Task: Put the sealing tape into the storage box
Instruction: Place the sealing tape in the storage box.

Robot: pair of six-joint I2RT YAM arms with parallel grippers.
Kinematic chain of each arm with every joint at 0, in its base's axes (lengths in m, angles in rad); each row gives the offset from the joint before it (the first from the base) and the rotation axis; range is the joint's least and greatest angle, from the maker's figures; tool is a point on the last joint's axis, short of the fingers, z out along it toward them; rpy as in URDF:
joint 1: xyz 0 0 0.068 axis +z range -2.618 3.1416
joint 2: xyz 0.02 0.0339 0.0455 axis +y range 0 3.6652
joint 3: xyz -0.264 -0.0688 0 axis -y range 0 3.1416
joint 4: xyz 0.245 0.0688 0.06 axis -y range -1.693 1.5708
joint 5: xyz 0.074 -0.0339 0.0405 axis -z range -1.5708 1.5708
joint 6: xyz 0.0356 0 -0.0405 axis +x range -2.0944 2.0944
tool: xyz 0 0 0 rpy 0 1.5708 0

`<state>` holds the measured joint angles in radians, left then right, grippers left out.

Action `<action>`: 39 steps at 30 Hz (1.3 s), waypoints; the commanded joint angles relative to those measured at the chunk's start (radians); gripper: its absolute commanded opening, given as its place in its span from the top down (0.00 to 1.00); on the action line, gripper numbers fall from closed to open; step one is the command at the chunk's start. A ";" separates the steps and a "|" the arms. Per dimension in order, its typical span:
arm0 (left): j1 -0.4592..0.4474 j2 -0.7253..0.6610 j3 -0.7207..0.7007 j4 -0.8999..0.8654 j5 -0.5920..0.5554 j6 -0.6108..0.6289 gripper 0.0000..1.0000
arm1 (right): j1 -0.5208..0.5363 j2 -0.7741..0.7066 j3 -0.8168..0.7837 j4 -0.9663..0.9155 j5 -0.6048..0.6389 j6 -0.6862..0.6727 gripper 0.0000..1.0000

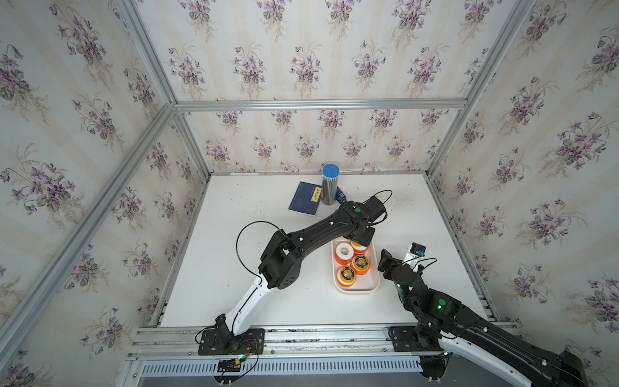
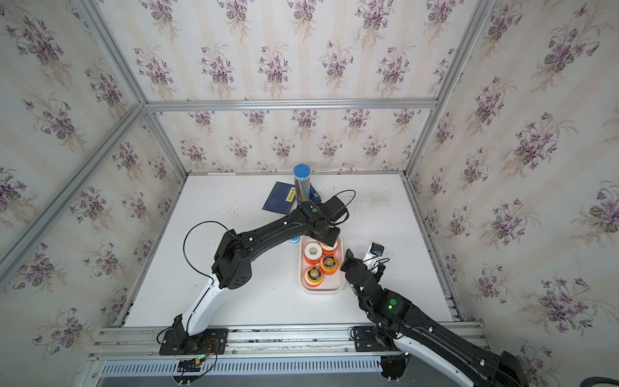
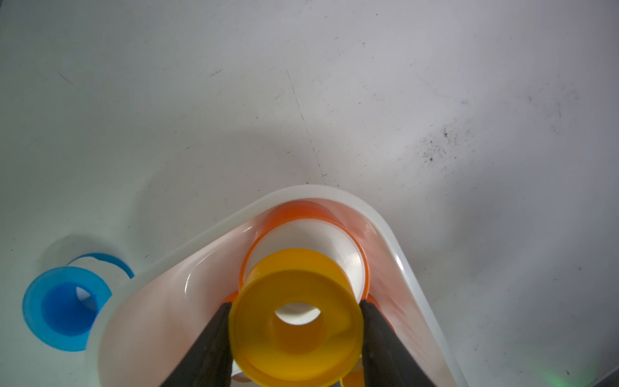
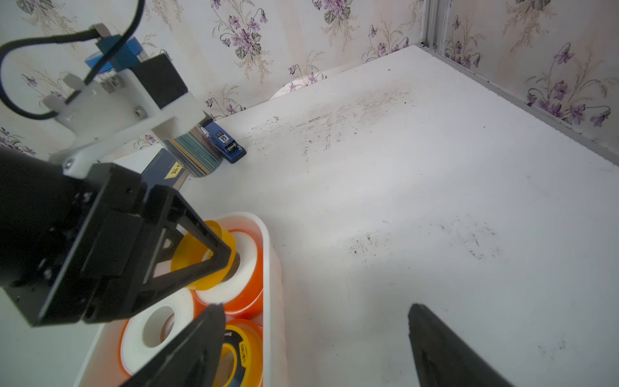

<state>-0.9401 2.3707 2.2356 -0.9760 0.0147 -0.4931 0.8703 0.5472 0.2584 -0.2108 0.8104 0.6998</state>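
Right of the worktop's (image 1: 217,234) middle, in both top views, the storage box (image 1: 356,291) (image 2: 321,291) held one white-faced roll (image 1: 343,252) and two black-centred yellow rolls (image 1: 361,264) (image 1: 346,275). From the left wrist, the left jaws clamped a yellow roll (image 3: 294,355) over another white-faced roll (image 3: 301,234) in the box, perhaps touching it; a blue-and-white roll (image 3: 63,308) lay just outside. From the right wrist, the right jaws stood apart beside the box.
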 commanded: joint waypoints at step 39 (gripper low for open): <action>0.034 -0.173 -0.050 0.013 0.025 0.048 0.31 | 0.001 0.022 0.010 0.011 0.006 -0.003 0.10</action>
<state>-0.9154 2.2486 2.2192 -0.9520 0.0883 -0.4572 0.8703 0.5701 0.2615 -0.2077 0.8097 0.6994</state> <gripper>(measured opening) 0.689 0.903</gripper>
